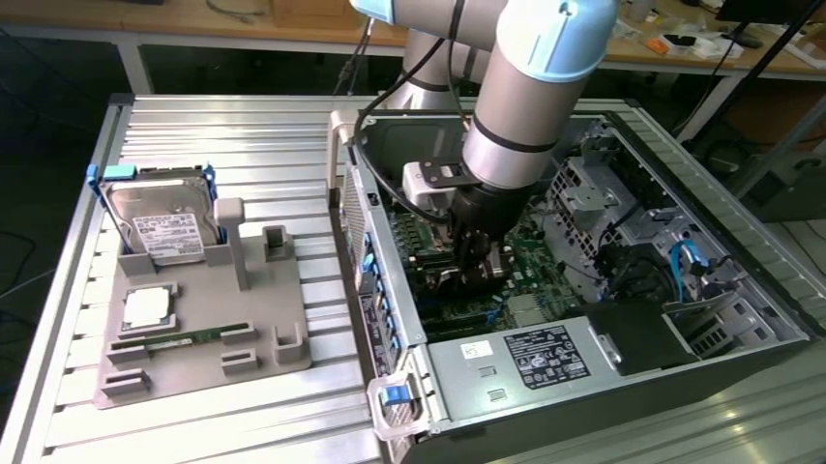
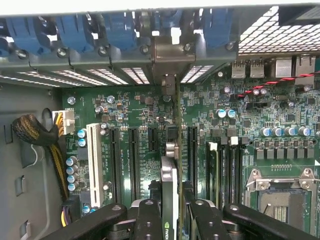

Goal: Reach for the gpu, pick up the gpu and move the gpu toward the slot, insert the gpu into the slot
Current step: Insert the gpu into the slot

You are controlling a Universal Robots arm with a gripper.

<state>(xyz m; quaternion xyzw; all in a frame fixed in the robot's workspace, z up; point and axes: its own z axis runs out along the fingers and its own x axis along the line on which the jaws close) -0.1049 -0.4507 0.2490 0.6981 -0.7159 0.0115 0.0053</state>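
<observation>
In the wrist view the gpu (image 2: pixel 170 182) stands on edge, a thin upright card running from between my fingers to its silver bracket (image 2: pixel 167 55) at the case's rear wall. My gripper (image 2: pixel 172 220) is shut on it, with one black finger (image 2: pixel 149 220) on each side. In the exterior view the gripper (image 1: pixel 475 263) reaches down into the open computer case (image 1: pixel 387 319), low over the green motherboard (image 1: pixel 543 275). The card lines up with the row of black connector strips (image 2: pixel 134 160). The slot is hidden under the card's edge, and I cannot tell whether the card is seated.
A white connector (image 2: pixel 93 162) and a braided cable bundle (image 2: pixel 37 135) lie to one side of the card, the processor socket (image 2: pixel 280 200) to the other. Blue clips (image 2: pixel 75 30) line the rear wall. Outside the case, a grey fixture (image 1: pixel 207 329) holds a hard drive (image 1: pixel 162 227) and a memory stick (image 1: pixel 174 338).
</observation>
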